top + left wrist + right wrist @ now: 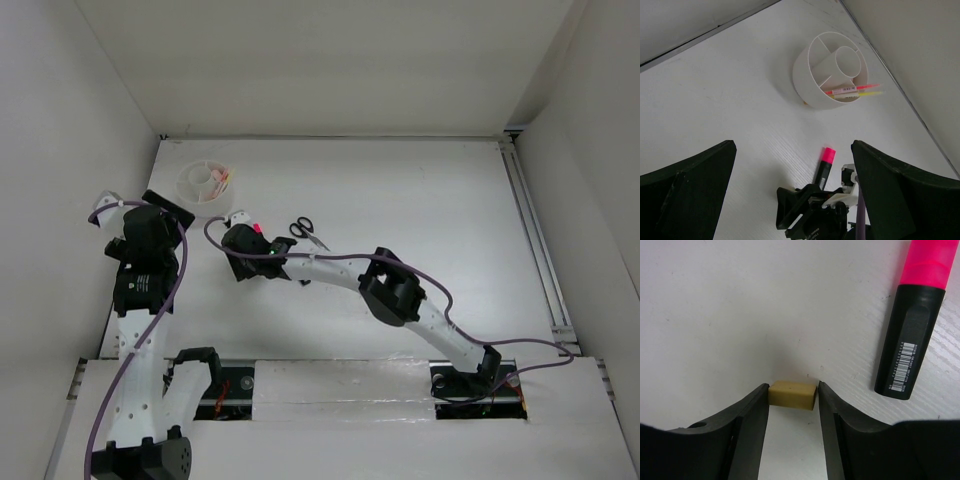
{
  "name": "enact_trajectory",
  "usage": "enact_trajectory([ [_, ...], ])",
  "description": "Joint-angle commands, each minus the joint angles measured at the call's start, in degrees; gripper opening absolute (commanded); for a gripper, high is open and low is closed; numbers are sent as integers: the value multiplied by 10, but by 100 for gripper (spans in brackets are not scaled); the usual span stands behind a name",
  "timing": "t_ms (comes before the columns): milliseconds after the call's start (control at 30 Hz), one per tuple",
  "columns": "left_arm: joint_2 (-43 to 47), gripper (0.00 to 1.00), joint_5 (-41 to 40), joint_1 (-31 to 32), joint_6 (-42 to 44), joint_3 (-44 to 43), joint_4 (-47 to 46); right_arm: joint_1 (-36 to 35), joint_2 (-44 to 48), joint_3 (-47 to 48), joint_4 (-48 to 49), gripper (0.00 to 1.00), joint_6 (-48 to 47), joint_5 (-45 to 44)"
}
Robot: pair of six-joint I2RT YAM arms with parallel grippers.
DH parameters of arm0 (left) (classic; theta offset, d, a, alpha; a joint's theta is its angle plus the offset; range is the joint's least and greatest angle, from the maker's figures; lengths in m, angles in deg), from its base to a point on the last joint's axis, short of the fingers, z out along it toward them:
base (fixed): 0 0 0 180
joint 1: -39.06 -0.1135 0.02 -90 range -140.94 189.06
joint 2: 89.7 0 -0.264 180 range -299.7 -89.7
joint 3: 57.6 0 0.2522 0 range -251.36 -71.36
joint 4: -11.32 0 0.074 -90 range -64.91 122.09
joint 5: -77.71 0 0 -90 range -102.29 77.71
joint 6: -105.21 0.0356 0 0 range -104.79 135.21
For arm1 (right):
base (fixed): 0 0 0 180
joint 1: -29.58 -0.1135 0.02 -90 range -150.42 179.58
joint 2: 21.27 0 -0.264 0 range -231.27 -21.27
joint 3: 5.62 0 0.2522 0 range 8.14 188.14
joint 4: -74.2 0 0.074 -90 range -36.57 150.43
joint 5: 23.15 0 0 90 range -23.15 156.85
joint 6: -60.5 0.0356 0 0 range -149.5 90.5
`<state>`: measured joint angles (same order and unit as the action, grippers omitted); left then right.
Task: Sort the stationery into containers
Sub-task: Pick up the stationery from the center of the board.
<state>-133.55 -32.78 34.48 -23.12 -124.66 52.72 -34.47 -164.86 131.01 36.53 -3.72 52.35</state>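
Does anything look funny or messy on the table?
Only a little: the pink pencil and yellow pencil lie in the white tub with their ends poking out over its rim. Nothing looks spilled or broken.

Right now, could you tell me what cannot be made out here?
- Right wrist view: whether the right gripper pinches the eraser; the pink highlighter has one end cut off by the top edge.
- Top view: eraser hidden under that gripper; scissors small, blades unclear.
- Left wrist view: tub floor partly hidden by its wall.
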Motion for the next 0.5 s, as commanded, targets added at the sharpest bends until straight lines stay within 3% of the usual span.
enact_trajectory([
  [0,1,100,6,0,8,-7,-21,-6,10,-3,-11,49,11,-13],
  [100,1,100,6,0,8,-7,-21,-12,10,-9,-11,42,11,-13],
  [233,-4,100,6,0,13,-7,-21,-12,23,-23,-11,20,16,-22],
  [267,-4,100,6,0,13,-7,-21,-12,43,-41,-11,5,23,-28],
  [300,-4,100,6,0,19,-7,-21,-12,60,-60,7,0,30,-28],
  [467,-22,100,80,5,46,-1,-57,20,251,-300,207,0,-21,50],
])
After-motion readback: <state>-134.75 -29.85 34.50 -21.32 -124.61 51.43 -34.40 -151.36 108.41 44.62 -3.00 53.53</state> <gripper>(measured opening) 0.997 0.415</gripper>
